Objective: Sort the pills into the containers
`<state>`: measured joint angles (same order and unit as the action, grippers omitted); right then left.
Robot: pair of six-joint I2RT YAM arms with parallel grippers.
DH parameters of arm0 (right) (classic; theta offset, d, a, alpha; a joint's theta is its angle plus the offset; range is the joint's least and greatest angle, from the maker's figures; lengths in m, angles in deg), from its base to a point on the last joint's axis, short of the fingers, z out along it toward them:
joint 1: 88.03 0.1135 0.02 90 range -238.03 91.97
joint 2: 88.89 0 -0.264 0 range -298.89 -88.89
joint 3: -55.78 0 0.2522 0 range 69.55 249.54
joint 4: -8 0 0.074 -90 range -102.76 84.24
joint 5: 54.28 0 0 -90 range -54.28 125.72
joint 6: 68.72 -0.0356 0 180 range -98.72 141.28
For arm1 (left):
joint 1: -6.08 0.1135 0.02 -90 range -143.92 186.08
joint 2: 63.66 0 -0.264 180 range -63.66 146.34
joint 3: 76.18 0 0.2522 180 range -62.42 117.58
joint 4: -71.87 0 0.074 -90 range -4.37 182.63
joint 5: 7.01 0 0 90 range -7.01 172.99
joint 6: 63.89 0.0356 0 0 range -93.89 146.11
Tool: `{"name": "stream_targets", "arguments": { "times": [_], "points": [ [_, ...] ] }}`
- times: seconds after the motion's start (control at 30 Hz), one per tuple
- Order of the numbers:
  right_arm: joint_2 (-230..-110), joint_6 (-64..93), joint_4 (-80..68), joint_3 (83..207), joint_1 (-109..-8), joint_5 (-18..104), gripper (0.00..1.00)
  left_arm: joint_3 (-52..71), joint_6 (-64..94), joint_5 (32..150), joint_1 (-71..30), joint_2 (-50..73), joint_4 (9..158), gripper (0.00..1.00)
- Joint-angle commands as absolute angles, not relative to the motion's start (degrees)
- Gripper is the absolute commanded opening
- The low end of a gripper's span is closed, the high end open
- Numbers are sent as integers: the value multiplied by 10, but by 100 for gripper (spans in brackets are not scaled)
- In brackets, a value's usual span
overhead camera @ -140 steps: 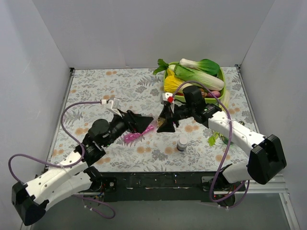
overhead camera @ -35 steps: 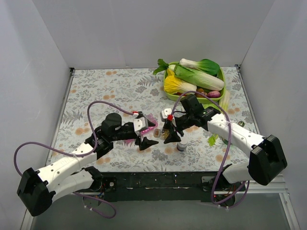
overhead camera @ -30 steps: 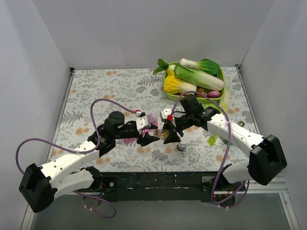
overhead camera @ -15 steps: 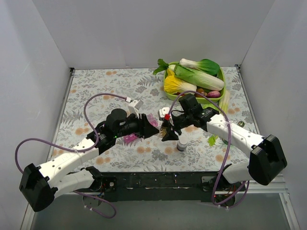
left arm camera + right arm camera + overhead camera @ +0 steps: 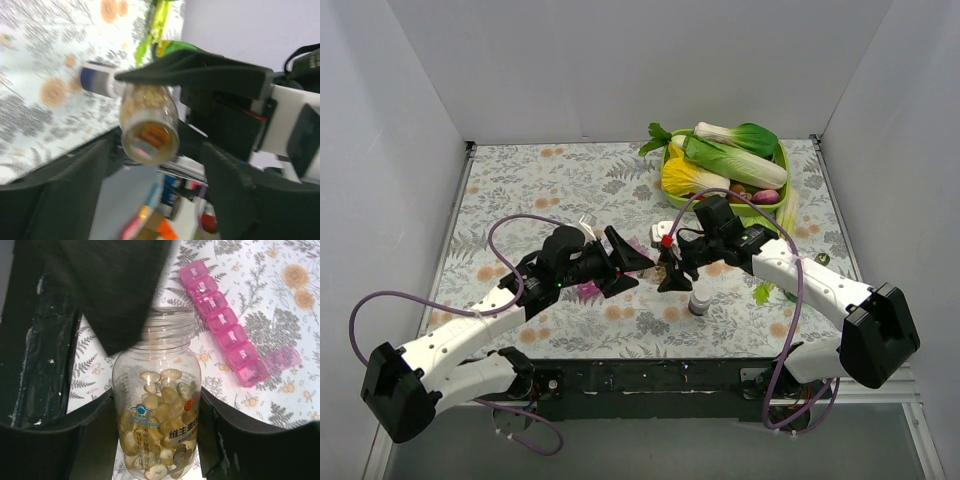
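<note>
Nearest me, a small white bottle point(image 5: 700, 300) stands alone. Right gripper point(image 5: 671, 272) clamps the uncapped pill bottle point(image 5: 156, 420) clear of the cloth, I judge for pouring. Left gripper point(image 5: 623, 268) gapes empty at its 9 o'clock. Pink organiser point(image 5: 225, 327) lies at 8 o'clock. Floral tablecloth point(image 5: 540, 180). Vegetable tray point(image 5: 784, 165) sits at 1 o'clock, white walls point(image 5: 620, 60) beyond.

Left pincer point(image 5: 640, 271) agape, right pincer point(image 5: 671, 272) clamped
</note>
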<state>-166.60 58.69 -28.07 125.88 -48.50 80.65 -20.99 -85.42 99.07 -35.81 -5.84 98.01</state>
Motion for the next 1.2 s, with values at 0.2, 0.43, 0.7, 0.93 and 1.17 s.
{"name": "stream_targets", "arguments": {
  "times": [0.2, 0.43, 0.7, 0.93, 1.17],
  "points": [
    [-1649, 587, -257, 1254, -498, 792, 1, -230, -696, 1034, -338, -148, 993, 98],
    [-1648, 621, -292, 1264, -507, 847, 2, -273, -289, 1108, -339, -242, 962, 98],
    [-1659, 650, -324, 1275, -508, 894, 2, -347, -15, 1150, -340, -234, 777, 98],
    [-1662, 652, -324, 1272, -508, 898, 2, -320, -4, 1166, -345, -142, 703, 98],
    [-1667, 652, -320, 1271, -508, 899, 2, -302, -39, 1186, -353, -97, 688, 85]
  ]
}}
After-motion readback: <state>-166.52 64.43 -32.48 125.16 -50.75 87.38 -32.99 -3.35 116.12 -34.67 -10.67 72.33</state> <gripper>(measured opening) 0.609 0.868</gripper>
